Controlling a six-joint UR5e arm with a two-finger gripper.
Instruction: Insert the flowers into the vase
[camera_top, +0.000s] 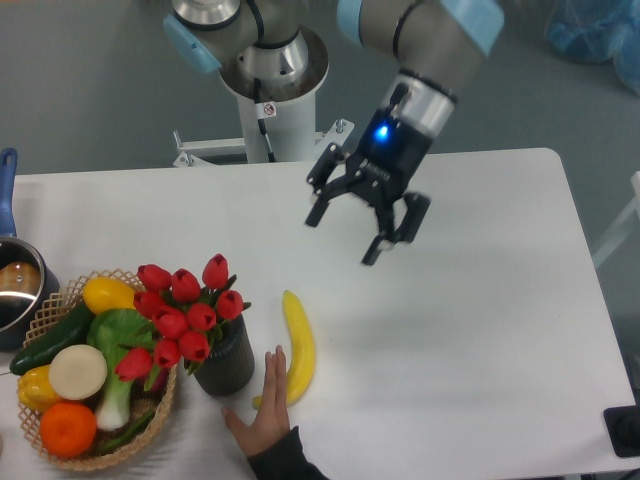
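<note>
We are seeing the gripper hanging in the air above the white table, with its two black fingers spread apart and nothing between them. A blue light is shining on the gripper body. It is standing well apart from the flowers and from the vase, up and to the right of them in the picture.

The flowers are sitting in the vase: the red buds are rising above its rim and leaning to the left, over the edge of the wicker basket. The stems are hidden inside the vase, so we cannot tell how deep they are going. The vase is standing upright on the table, just beside the right side of the basket; we cannot tell if they are touching.

A yellow banana is lying on the table just to the right of the vase. A human hand in a dark sleeve is coming in from the lower edge of the picture, and its fingers are resting between the vase and the banana, against the banana's lower end.

The basket is holding an orange, a white round thing, yellow and green vegetables. At the left edge, a steel pot with a blue handle is showing only partly.
</note>
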